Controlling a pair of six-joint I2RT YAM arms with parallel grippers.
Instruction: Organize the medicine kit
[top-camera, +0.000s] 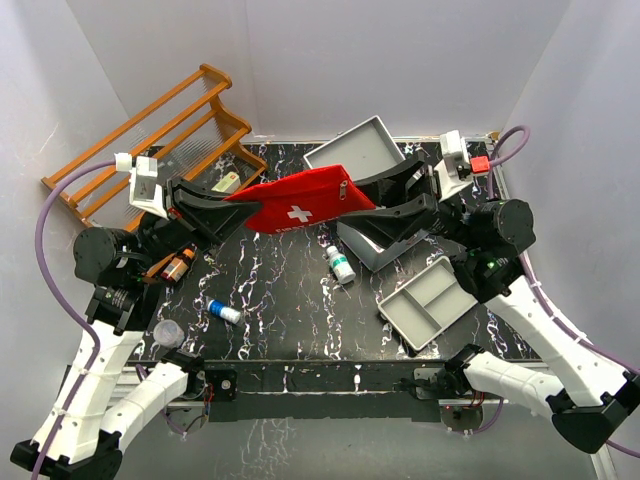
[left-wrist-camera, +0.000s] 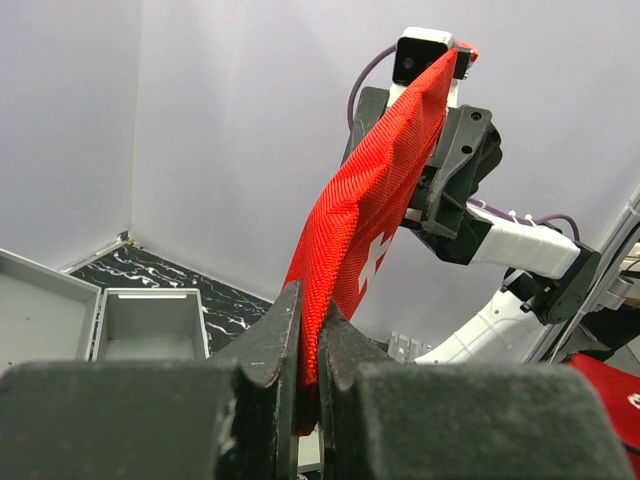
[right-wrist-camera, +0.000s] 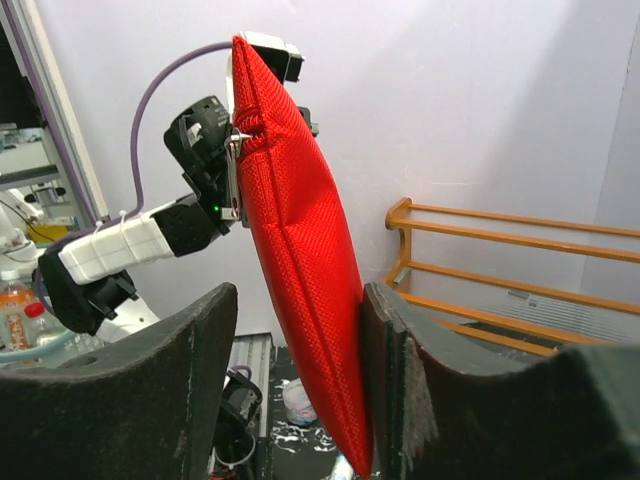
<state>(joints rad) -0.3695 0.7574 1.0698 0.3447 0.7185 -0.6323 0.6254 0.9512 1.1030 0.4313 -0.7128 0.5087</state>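
Top external view: one red pouch (top-camera: 300, 208) with a white cross, held above the bench (top-camera: 300, 335) between two pincers. Left pincer (top-camera: 240, 200) clamped tight on its 9 o'clock end; right pincer (top-camera: 362, 207) parted around the 3 o'clock end, only one finger touching. One grey medicine kit (top-camera: 362, 150) at 1 o'clock, lid open. Three bottles (top-camera: 341, 264), labels too small to read; one divided tray (top-camera: 430, 302) at 4 o'clock.
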